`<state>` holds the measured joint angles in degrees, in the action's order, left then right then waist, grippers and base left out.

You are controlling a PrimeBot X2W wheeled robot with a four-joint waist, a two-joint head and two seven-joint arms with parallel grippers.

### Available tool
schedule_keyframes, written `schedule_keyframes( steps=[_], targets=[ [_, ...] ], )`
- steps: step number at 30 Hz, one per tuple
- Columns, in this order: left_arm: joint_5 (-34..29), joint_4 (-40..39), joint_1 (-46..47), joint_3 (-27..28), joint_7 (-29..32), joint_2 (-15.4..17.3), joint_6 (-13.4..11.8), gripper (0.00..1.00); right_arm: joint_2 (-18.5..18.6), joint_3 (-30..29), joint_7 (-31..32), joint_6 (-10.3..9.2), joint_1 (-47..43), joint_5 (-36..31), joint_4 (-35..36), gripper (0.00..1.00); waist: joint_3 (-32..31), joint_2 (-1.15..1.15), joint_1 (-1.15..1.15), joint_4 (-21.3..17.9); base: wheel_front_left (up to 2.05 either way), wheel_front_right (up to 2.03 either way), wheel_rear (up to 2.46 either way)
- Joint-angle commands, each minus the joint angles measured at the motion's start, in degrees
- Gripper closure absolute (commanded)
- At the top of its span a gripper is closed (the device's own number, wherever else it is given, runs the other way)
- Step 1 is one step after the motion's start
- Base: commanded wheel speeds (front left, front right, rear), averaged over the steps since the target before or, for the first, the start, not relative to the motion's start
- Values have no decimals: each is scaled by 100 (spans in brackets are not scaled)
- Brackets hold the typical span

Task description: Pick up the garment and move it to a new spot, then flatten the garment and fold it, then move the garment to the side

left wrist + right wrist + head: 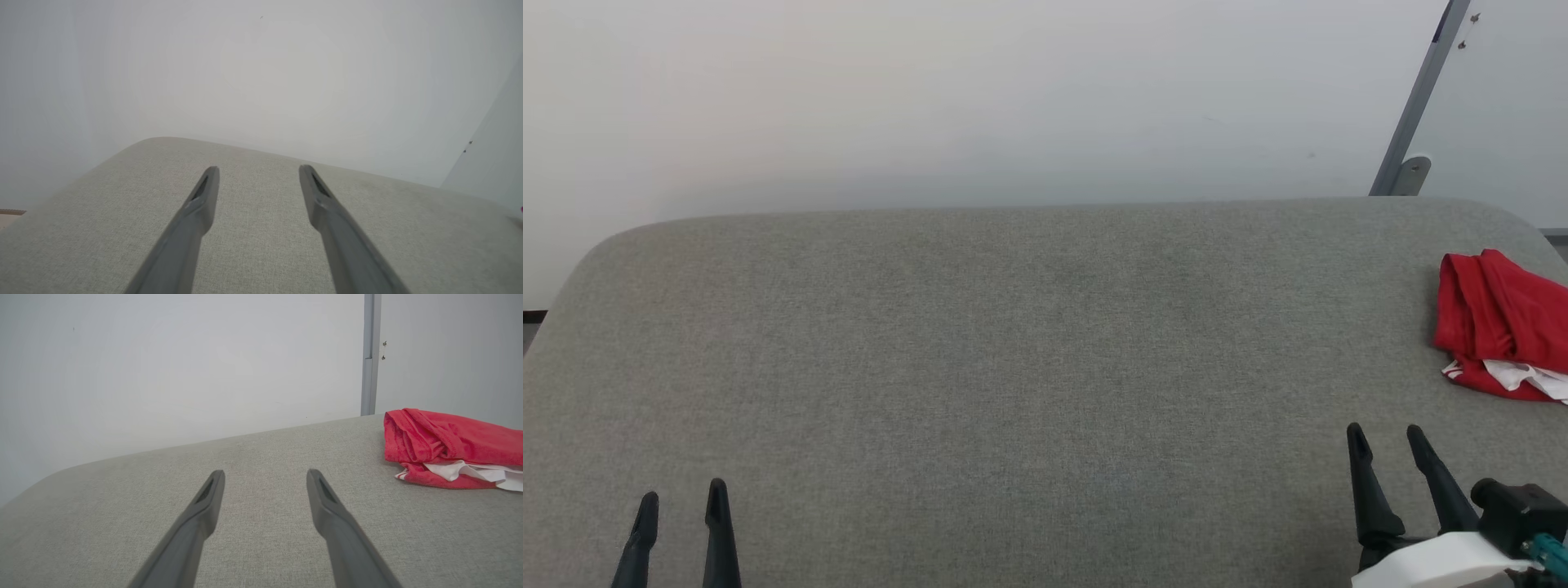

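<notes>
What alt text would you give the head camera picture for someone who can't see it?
A folded red garment with some white showing lies at the far right of a wide grey fabric surface. The left gripper and right gripper sit open and empty near the bottom corners.

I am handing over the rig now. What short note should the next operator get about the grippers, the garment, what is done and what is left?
Left gripper: open, empty, over the grey padded surface.
Right gripper: open, empty, nearer the garment.
Garment: folded at the surface's right end, touching neither gripper.
Done: apparently everything.
Left: apparently nothing.
</notes>
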<state>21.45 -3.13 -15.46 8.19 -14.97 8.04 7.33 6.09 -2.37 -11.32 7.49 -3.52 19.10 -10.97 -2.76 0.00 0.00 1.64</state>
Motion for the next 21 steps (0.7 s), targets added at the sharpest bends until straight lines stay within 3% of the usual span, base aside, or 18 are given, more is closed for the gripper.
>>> schedule_keyframes(
  steps=[1,2,7,21],
  targets=[
    [-38,-32,69,-4,-26,23,18,0,-27,-17,32,-1,-41,-9,25,0,2,0,0,2,0,0,0],
    [-12,11,-2,-8,3,-8,-1,100,-15,-2,33,1,0,6,-22,100,2,0,0,3,0,0,0],
    [40,234,-23,-39,47,-120,-2,100,-57,13,67,1,-83,58,-210,100,4,0,0,3,0,0,0],
    [1384,519,398,-92,416,-167,1,100,-105,-75,393,1,128,1411,-222,100,36,0,0,-16,0,0,0]
  ],
)
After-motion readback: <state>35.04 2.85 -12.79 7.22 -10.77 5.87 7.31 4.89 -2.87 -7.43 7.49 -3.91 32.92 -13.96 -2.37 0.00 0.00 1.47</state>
